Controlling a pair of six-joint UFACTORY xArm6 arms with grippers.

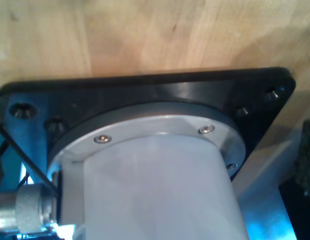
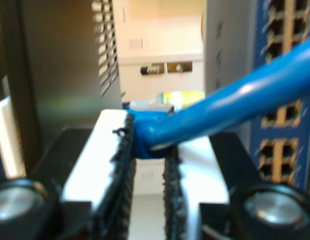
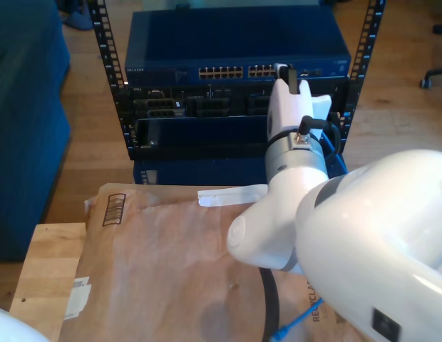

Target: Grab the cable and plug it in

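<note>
My second gripper (image 2: pixel 147 145) is shut on the blue boot of the cable (image 2: pixel 235 102), just behind its clear plug (image 2: pixel 152 106). The cable runs back out of the jaws, past a blue panel of ports (image 2: pixel 282 150). In the exterior view my second gripper (image 3: pixel 286 71) is up against the port row (image 3: pixel 235 72) of the blue network switch (image 3: pixel 235 43), towards that view's right. A loose stretch of the cable (image 3: pixel 296 320) lies on the brown paper at the bottom of the exterior view. The first wrist view looks at a white arm base (image 1: pixel 155 190) on a black plate (image 1: pixel 145 95).
The switch sits at the top of an open rack, with dark units (image 3: pixel 192 107) below it. Brown paper (image 3: pixel 171 263) covers a wooden table (image 3: pixel 46 263) in front. A blue couch (image 3: pixel 25 121) stands at the exterior view's left.
</note>
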